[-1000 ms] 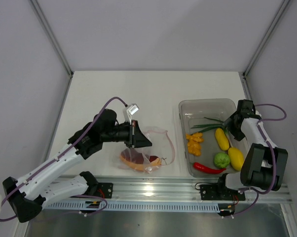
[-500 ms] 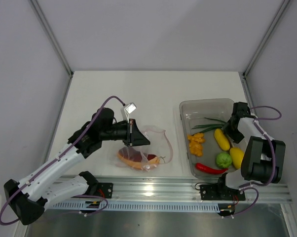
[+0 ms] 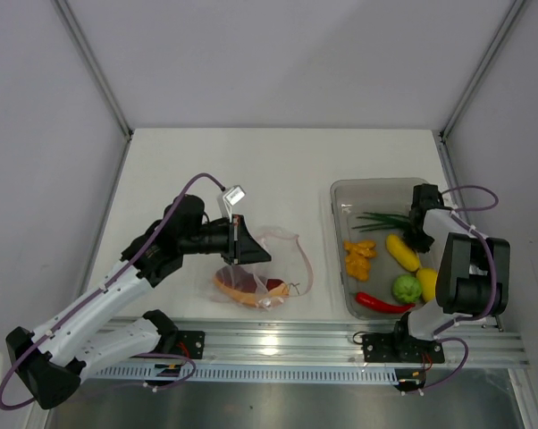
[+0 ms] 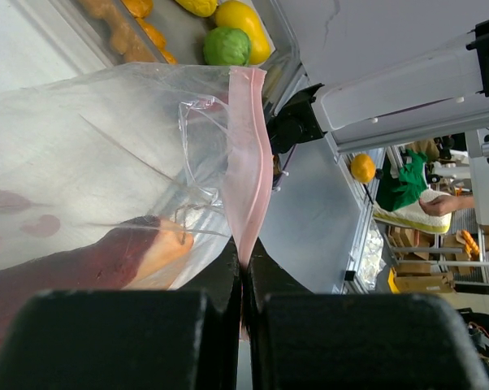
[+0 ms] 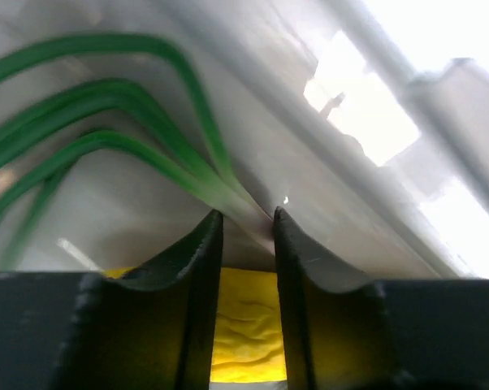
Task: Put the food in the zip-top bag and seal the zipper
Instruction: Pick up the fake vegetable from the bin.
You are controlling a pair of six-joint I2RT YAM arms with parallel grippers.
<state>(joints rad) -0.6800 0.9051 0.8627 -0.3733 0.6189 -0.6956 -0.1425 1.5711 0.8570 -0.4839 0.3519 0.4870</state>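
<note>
My left gripper [image 4: 243, 272] is shut on the pink zipper [image 4: 246, 162] of the zip-top bag [image 3: 287, 259], lifting that edge off the table. A reddish-brown curved piece [image 3: 238, 284] lies inside the bag. The rest of the food sits in the clear bin [image 3: 376, 188]: green stalks [image 3: 381, 219], orange chunks [image 3: 358, 257], a yellow lemon, a long yellow piece, a green round fruit [image 3: 403, 288] and a red chili [image 3: 376, 302]. My right gripper [image 5: 246, 219] is down in the bin, its jaws closing round the pale base of the green stalks [image 5: 147, 154], with the long yellow piece [image 5: 246, 333] right beneath.
The bin's right wall [image 5: 374, 187] runs close beside my right fingers. Grey enclosure walls stand on three sides of the white table [image 3: 251, 170]. A metal rail [image 3: 278, 340] lines the near edge.
My right gripper moved down to the base of the stalks and its jaws narrowed round it. The left arm and bag shifted slightly left.
</note>
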